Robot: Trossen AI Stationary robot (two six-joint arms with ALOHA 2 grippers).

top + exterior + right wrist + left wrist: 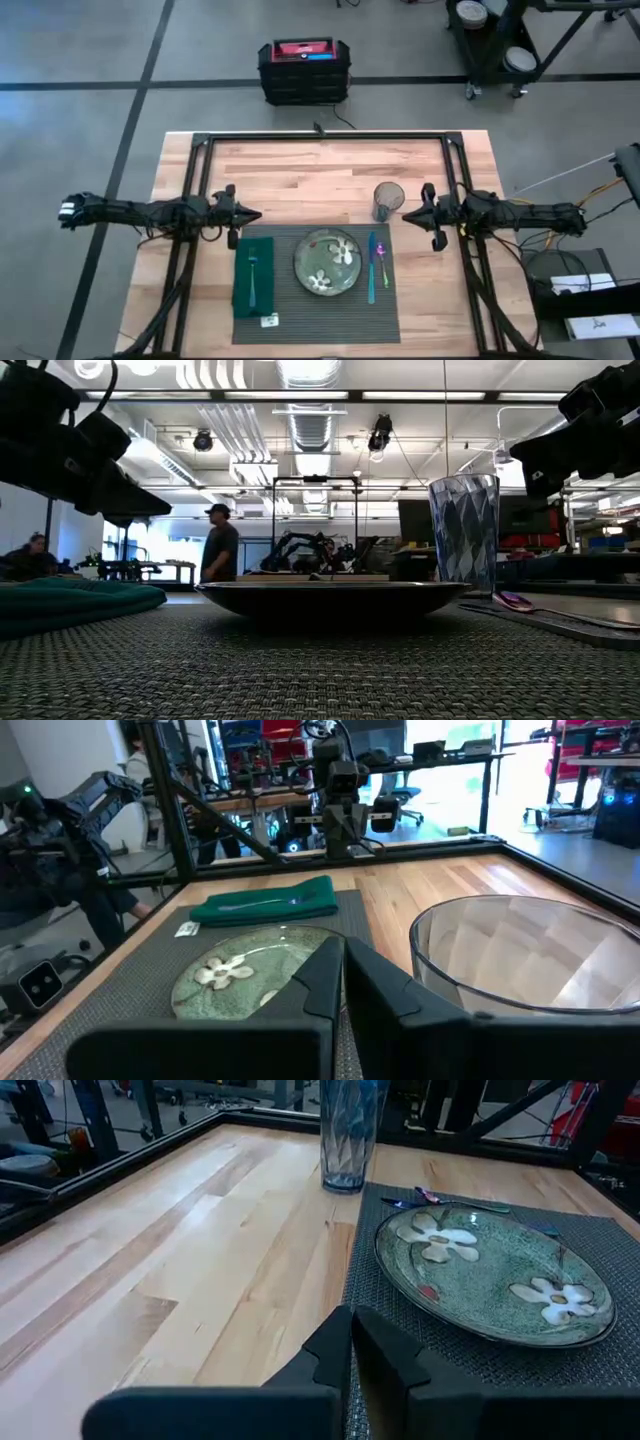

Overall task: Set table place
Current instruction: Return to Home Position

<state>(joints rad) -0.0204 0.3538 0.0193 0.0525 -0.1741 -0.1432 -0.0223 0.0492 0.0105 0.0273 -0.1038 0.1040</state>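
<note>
Shut jaws, empty, on left gripper (pixel 252 214) at ten o'clock and right gripper (pixel 407 213) at two o'clock of the placemat (pixel 300 312), lying flat at six o'clock on the table (pixel 300 170); looks limp, light, so pinch a corner.

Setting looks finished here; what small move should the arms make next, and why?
Probably pull both arms back outward, away from the placemat. The left hand and right hand are shut and empty, while the plate, napkin, cutlery and cup already sit in place.
</note>
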